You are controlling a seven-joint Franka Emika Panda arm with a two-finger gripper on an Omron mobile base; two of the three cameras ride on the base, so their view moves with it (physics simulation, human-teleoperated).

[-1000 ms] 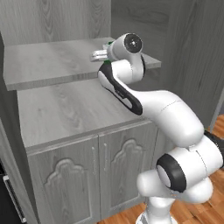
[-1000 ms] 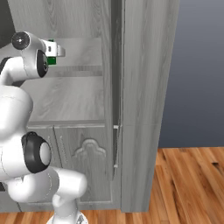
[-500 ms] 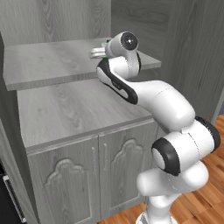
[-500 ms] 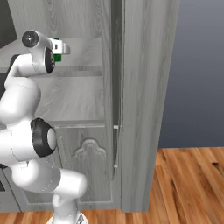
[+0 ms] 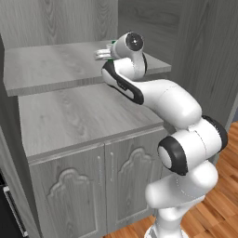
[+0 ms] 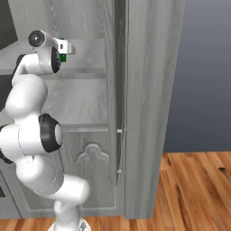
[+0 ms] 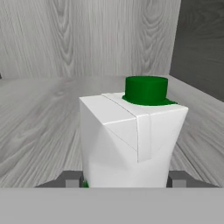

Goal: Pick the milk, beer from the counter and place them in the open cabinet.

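Note:
The milk, a white carton with a green cap, stands upright between my gripper's two dark fingertips, which are shut on its lower sides. In the right base view the milk juts from the hand over the upper shelf of the open cabinet. From the left base view, the gripper reaches over that shelf near its right end. Whether the carton's base touches the shelf is hidden. The beer and the counter are out of view.
A lower, deeper shelf lies under the upper one, above two arched-panel doors. The cabinet's tall side wall rises right of the arm. The back panel stands behind the carton. Wooden floor lies to the right.
The hand with the milk has risen a little and moved further in over the upper shelf. The elbow has swung up. The grip is unchanged.

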